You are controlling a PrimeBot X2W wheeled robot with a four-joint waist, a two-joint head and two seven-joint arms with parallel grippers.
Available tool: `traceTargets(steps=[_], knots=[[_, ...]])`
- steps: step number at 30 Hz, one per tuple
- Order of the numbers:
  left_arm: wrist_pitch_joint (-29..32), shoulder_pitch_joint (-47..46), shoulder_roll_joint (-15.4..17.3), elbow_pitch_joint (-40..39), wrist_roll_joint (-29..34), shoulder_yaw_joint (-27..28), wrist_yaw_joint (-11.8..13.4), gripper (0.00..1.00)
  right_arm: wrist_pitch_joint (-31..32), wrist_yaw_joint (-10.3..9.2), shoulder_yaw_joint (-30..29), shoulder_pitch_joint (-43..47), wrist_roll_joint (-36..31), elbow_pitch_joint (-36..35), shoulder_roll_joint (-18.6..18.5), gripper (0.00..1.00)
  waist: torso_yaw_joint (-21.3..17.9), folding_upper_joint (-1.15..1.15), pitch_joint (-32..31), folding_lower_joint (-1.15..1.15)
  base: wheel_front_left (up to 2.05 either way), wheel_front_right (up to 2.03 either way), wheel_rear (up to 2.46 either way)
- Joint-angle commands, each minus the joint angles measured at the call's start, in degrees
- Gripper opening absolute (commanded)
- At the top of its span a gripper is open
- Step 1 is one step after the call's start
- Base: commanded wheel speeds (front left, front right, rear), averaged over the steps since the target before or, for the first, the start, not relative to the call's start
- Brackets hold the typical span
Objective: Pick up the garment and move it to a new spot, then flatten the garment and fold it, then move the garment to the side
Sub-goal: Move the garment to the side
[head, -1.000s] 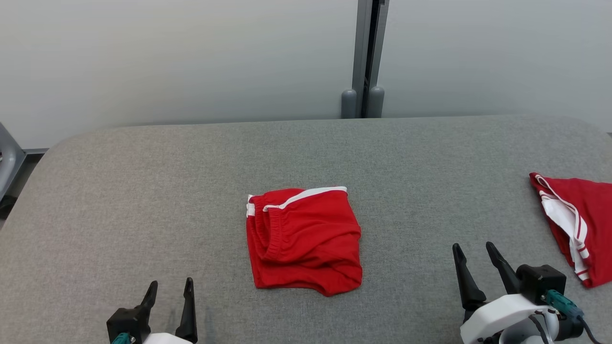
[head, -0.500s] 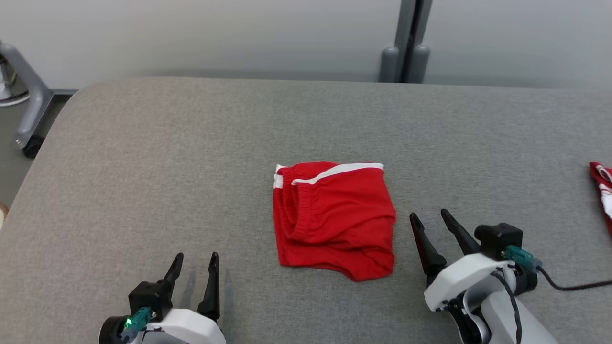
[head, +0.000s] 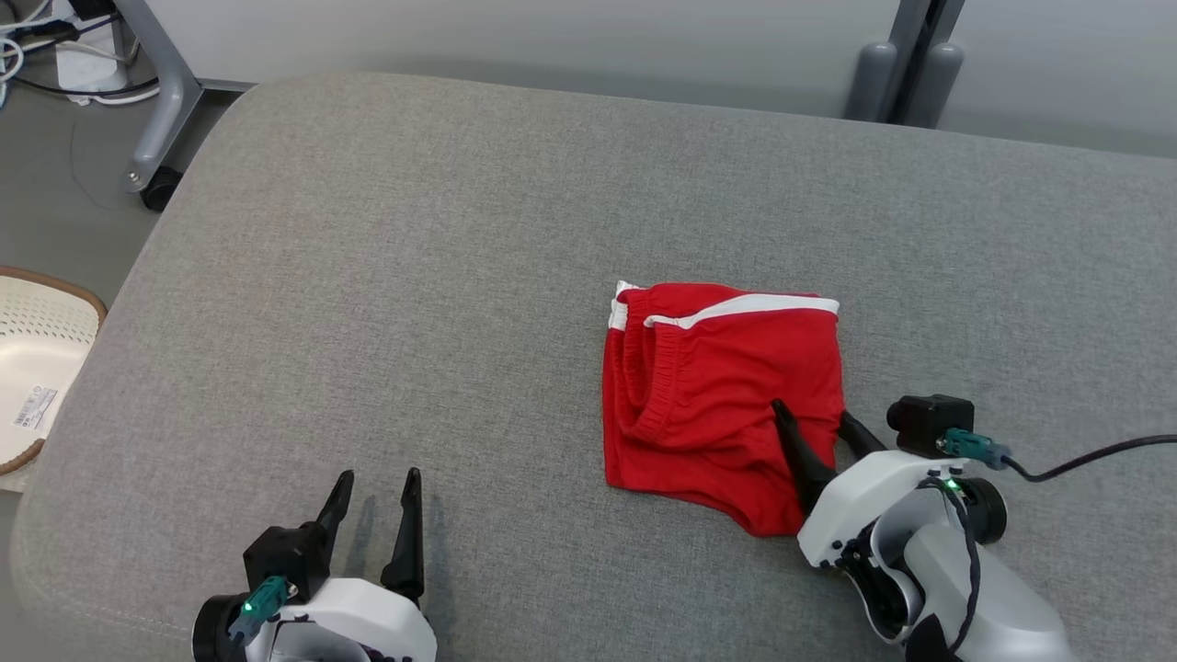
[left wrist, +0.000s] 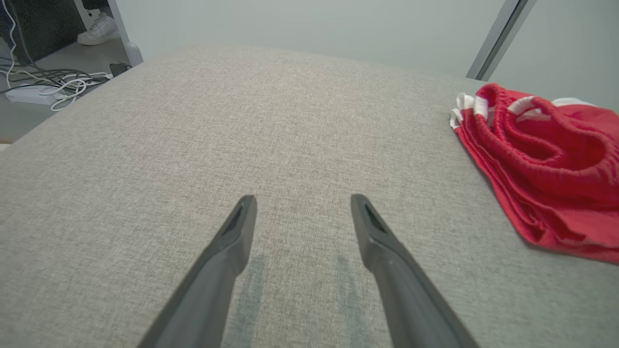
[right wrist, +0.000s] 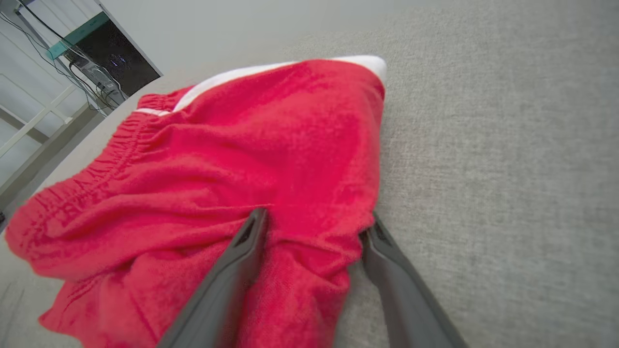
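The garment (head: pixel 717 386) is a pair of red shorts with white trim, lying folded in a rough square on the grey padded table (head: pixel 460 257). My right gripper (head: pixel 812 411) is at its near right corner, open, with one finger on top of the cloth and the other at its right edge. In the right wrist view a ridge of red garment (right wrist: pixel 242 145) bulges between the fingers of the right gripper (right wrist: pixel 315 217). My left gripper (head: pixel 379 475) stands open over bare table at the lower left. From the left gripper (left wrist: pixel 302 198) the garment (left wrist: pixel 546 159) lies off to the right.
A cream basket (head: pixel 37 368) sits on the floor past the table's left edge. A grey stand leg with a caster (head: pixel 152 101) and cables lie at the far left. A grey post (head: pixel 906 64) rises behind the table. A black cable (head: pixel 1085 455) trails from the right wrist.
The camera has swung left and down, so a second red cloth at the right has left the picture. My right gripper moved forward and left onto the garment's corner. The left gripper barely moved.
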Motion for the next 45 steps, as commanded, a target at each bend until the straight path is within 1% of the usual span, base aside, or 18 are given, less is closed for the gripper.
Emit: traceTargets(steps=[1, 5, 6, 7, 9, 12, 15, 16, 23, 29, 34, 37, 40, 43, 45], knots=[[0.0, -1.1, 0.2, -0.1, 0.3, 0.2, 0.0, 1.0, 0.0, 0.02, 1.1, 0.1, -0.3, 1.9, 0.0, 0.0, 0.1, 0.0, 0.0, 0.0, 0.0, 0.0, 0.0], [0.0, -0.7, 0.2, 0.1, 0.6, 0.4, 0.1, 1.0, -0.5, 0.01, 1.2, -1.6, -1.4, 4.1, -0.2, 0.0, -0.7, 0.0, -0.7, 0.0, 0.0, 0.0, 0.0], [0.0, -0.5, 0.2, 0.2, 0.6, 0.6, 0.1, 1.0, -0.5, 0.01, 0.8, -2.3, -3.0, 4.0, -0.3, 0.0, -1.2, 0.0, -1.0, 0.0, 0.0, 0.0, 0.0], [0.0, -0.5, 0.2, 0.2, 0.6, 0.6, 0.1, 1.0, -0.5, 0.01, 0.8, -2.3, -3.0, 4.0, -0.3, 0.0, -1.2, 0.0, -1.0, 0.0, 0.0, 0.0, 0.0], [0.0, -0.1, 0.2, 0.0, 1.0, 0.8, -0.2, 1.0, -0.6, 0.01, -1.2, -2.6, -4.5, 3.1, -0.4, 0.0, -2.4, 0.0, -1.6, 0.0, 0.0, 0.0, 0.0], [0.0, 0.4, 0.2, -0.6, 1.4, 1.0, -0.7, 1.0, -0.6, 0.01, -3.7, -1.1, -7.6, 1.0, -0.3, 0.0, -5.3, 0.0, -2.8, 0.0, 0.0, 0.0, 0.0], [0.0, 0.7, 0.2, -0.7, 1.9, 1.0, -1.0, 1.0, -0.6, 0.01, -5.9, 0.6, -9.6, -0.8, -0.3, 0.0, -9.3, 0.0, -4.1, 0.0, 0.0, 0.0, 0.0], [0.0, 0.8, 0.2, -0.9, 2.3, 1.0, -1.1, 1.0, -0.6, 0.01, -6.5, 1.6, -10.9, -1.7, -0.2, 0.0, -12.4, 0.0, -4.7, 0.0, 0.0, 0.0, 0.0], [0.0, -1.3, 0.2, -1.6, 2.6, 0.8, -1.6, 1.0, -0.6, 0.01, -8.3, 4.2, -11.8, -4.2, -0.2, 0.0, -23.3, 0.0, -4.4, 0.0, 0.0, 0.0, 0.0], [0.0, -2.3, 0.2, -1.7, 2.9, -0.1, -1.9, 1.0, -0.6, 0.01, -7.5, 5.0, -11.6, -6.3, -0.2, 0.0, -32.5, 0.0, -3.3, 0.0, 0.0, 0.0, 0.0], [0.0, -3.3, 0.2, -1.8, 3.4, -1.2, -2.5, 1.0, -0.6, 0.01, -6.0, 5.5, -11.3, -7.7, -0.1, 0.0, -38.8, 0.0, -1.9, 0.0, 0.0, 0.0, 0.0], [0.0, -4.2, 0.3, -2.0, 3.8, -1.9, -3.0, 1.0, -0.6, 0.01, -5.1, 5.6, -11.5, -8.2, -0.1, 0.0, -41.5, 0.0, -1.0, 0.0, 0.0, 0.0, 0.0], [0.0, -5.0, 0.3, -2.0, 4.1, -2.8, -3.4, 1.0, -0.6, 0.01, -4.3, 5.3, -12.6, -8.7, -0.1, 0.0, -43.1, 0.0, -0.1, 0.0, 0.0, 0.0, 0.0], [0.0, -5.6, 0.4, -1.6, 4.2, -3.3, -3.6, 1.0, -0.6, 0.01, -2.9, 4.3, -14.7, -8.5, -0.3, 0.0, -43.3, 0.0, 0.9, 0.0, 0.0, 0.0, 0.0], [0.0, -6.1, 0.3, -1.6, 4.6, -3.7, -3.7, 1.0, -0.6, 0.01, -2.3, 3.0, -15.7, -8.3, -1.2, 0.0, -42.6, 0.0, 1.7, 0.0, 0.0, 0.0, 0.0]])
